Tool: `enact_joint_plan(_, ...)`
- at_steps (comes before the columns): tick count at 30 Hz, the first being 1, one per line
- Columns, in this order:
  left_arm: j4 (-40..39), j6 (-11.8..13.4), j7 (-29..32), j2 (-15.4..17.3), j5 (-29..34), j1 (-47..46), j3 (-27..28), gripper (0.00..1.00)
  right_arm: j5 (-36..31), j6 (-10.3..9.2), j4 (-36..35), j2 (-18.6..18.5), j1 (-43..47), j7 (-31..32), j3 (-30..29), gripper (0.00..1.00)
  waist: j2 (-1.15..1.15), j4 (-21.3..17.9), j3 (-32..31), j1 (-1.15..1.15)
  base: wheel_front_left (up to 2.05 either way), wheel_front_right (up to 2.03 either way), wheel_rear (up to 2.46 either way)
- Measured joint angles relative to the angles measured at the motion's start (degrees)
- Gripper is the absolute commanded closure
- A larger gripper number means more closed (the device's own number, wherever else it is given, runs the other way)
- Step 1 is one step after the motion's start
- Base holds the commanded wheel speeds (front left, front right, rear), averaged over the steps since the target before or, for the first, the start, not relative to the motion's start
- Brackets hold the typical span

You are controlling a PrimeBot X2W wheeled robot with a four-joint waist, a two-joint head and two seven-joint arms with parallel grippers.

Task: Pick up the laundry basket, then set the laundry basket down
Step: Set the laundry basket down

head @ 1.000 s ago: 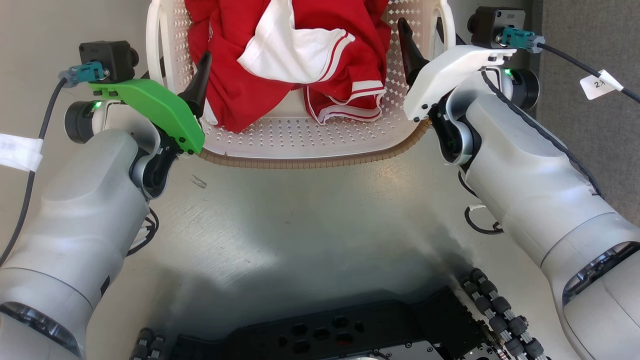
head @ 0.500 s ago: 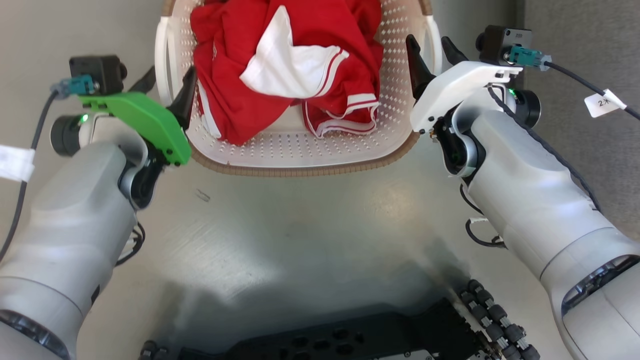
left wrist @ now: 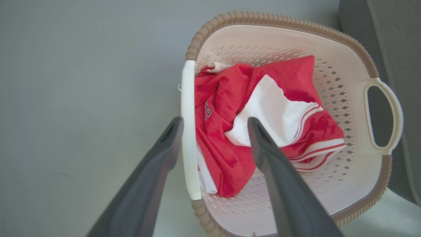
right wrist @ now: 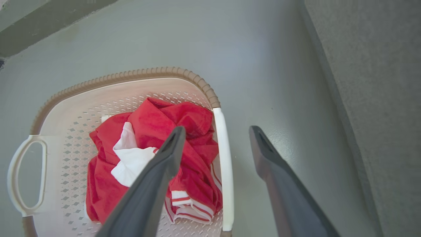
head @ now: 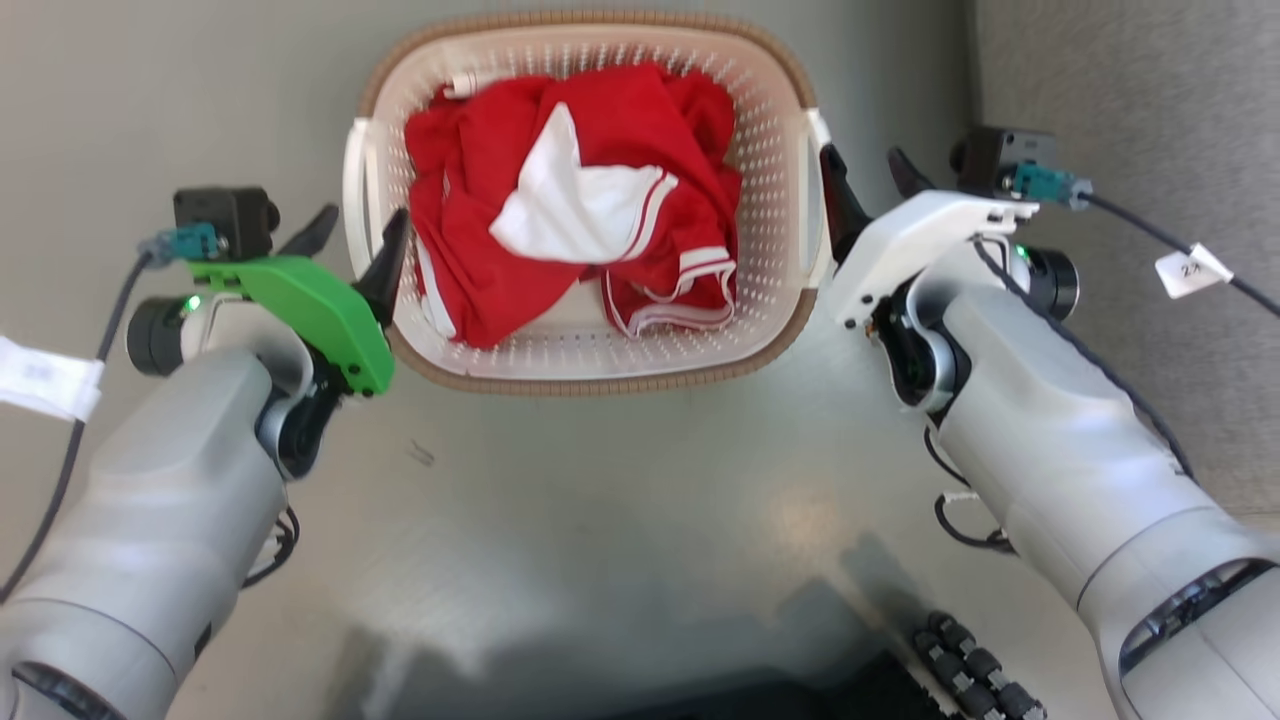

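Laundry basket (head: 770, 180) sits on the grey floor (head: 600, 520) and doesn't look lifted. A red-and-white shirt (head: 640, 120) is bunched inside it.

Left gripper (head: 366, 212) is at the basket's left handle (left wrist: 188, 131), fingers spread, and rising. The handle is nearer the outer finger; can't tell if they touch. Right gripper (head: 860, 155) is the same at the basket's right handle (right wrist: 223, 171): fingers apart, nothing pinched.

The set-down is done.

Risks in another lift:
- The inner fingers would hang over cloth, so closing could trap the shirt against the handle and weaken the hold.
- The handles look thin and smooth and could slip.
- An uneven lift between the arms would tip the basket and spill the shirt.
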Motion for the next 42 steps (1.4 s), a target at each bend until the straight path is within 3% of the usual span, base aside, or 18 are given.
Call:
enact_joint_plan(14,-5.2,0.0,-0.5,0.9,0.9,3.9,0.6,0.0,-4.7,1.53,-2.4,0.0,4.7,0.0,-4.5,0.0,0.0,-0.3,-11.0,0.0,0.0,0.0,0.0)
enact_joint_plan(27,-12.8,0.0,-0.5,3.9,4.2,11.2,12.5,0.0,-11.1,3.22,-11.9,-2.0,12.2,0.0,-11.1,0.0,0.0,-0.1,-21.6,0.0,0.0,0.0,0.0)
enact_joint_plan(42,-19.7,0.0,-0.5,4.5,12.3,21.6,26.5,0.0,-17.1,5.02,-22.6,-1.8,23.3,0.0,-17.5,0.0,0.0,0.6,-33.1,-0.01,0.0,0.0,0.0)
